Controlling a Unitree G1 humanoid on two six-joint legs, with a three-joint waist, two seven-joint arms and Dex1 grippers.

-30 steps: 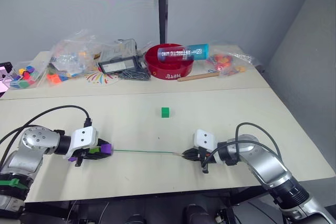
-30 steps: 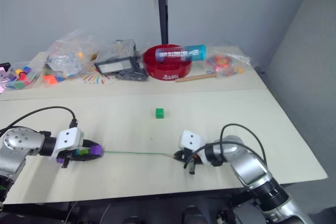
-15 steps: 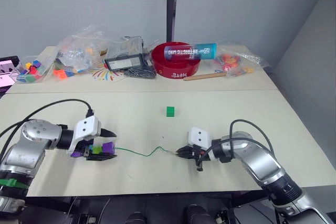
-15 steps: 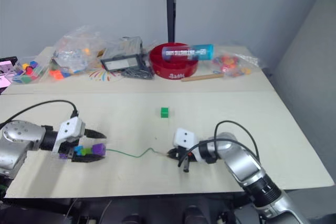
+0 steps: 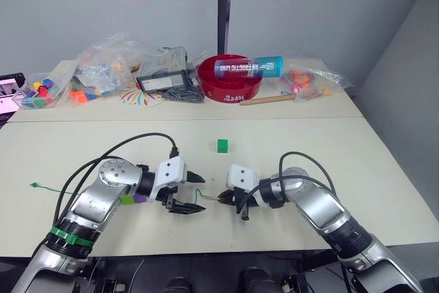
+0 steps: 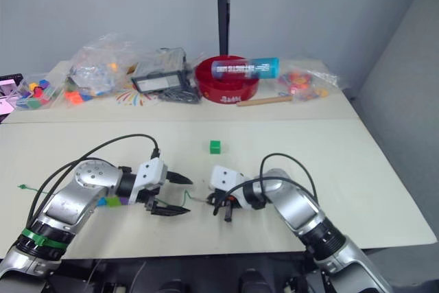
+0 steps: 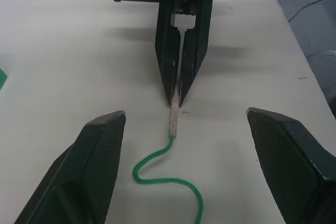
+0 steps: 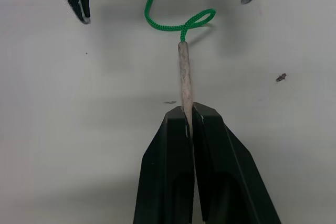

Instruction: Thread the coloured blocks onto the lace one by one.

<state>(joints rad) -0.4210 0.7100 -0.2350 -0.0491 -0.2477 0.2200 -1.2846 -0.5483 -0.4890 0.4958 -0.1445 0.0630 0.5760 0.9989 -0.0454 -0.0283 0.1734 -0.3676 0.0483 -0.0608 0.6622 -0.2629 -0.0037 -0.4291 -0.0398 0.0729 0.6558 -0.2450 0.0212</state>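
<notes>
Lace (image 7: 167,157) tip pinched by right gripper (image 8: 187,121), tube (image 5: 247,68) lettering unreadable

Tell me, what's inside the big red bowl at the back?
A blue-capped tube lies across the top of the red bowl. Whatever sits underneath it is hidden by the rim.

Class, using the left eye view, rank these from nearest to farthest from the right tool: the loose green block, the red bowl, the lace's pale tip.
1. Lace's pale tip, pinched in the right tool.
2. Loose green block, mid-table beyond it.
3. Red bowl, at the table's far edge.
</notes>
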